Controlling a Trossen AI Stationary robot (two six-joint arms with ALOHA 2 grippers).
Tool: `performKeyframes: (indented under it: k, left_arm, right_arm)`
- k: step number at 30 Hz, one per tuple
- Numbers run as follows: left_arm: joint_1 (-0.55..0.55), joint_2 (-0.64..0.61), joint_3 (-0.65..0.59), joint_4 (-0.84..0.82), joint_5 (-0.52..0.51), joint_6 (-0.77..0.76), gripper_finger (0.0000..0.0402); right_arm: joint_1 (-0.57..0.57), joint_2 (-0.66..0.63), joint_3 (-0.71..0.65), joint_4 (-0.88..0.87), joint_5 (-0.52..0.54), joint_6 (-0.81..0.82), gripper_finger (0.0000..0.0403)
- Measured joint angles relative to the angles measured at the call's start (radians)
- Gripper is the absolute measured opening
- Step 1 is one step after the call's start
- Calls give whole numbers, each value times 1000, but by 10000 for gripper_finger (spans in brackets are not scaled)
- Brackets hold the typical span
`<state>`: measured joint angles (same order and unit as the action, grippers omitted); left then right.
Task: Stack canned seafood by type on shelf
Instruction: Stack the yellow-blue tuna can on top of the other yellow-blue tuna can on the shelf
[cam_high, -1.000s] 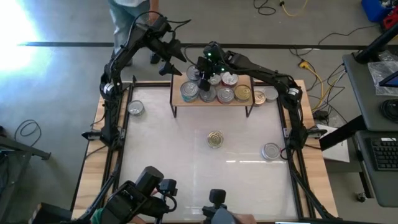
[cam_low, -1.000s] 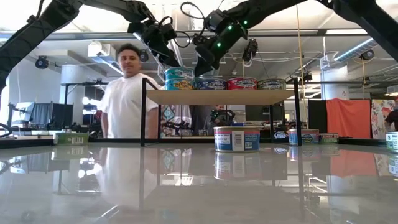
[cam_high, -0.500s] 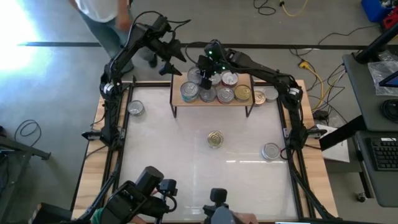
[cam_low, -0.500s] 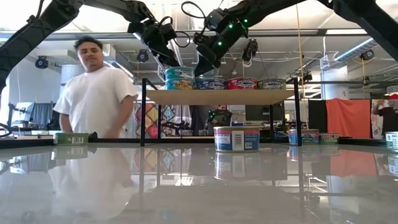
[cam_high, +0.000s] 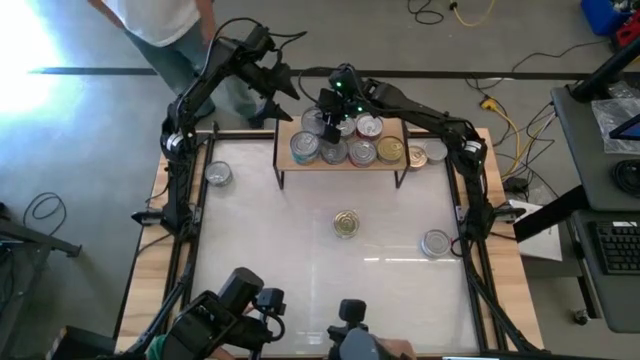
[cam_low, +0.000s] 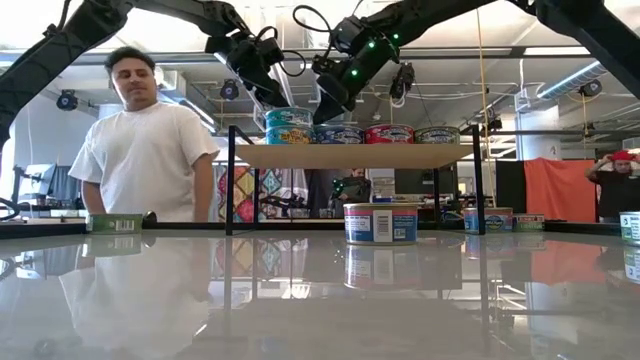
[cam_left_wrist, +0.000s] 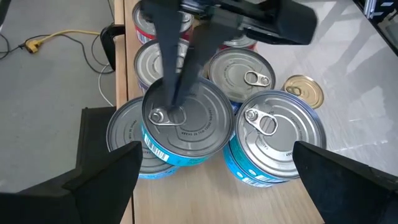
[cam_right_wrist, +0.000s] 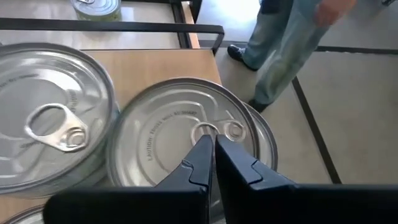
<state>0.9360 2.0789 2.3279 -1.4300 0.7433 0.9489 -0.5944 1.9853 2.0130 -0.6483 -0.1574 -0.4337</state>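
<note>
Left gripper (cam_high: 281, 95) jaws spread wide, right gripper (cam_high: 328, 121) jaws closed

Bright room; glare top-left overhead; glossy tabletop (cam_low: 320, 300) mirrors.

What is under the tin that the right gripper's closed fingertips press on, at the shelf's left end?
Under the top tin lies another blue-sided tin, offset, on the shelf. The right gripper, shut, rests at the top tin's pull ring. The lower tin's lid is mostly covered.

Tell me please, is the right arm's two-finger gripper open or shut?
Shut: the right gripper has its dark fingertips together, on the top silver round tin.
</note>
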Motion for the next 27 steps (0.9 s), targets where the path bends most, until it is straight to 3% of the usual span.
performKeyframes:
  k: [10, 21, 27]
  left_arm:
    - [0, 0, 0, -7, 0, -5, 400]
    - [0, 0, 0, -7, 0, -8, 400]
    - [0, 0, 0, -12, 0, -8, 400]
  right_arm:
    - [-71, 41, -2, 53, -2, 94, 13]
    - [-69, 46, -2, 56, -4, 82, 13]
    - [-57, 48, -3, 56, -72, 77, 13]
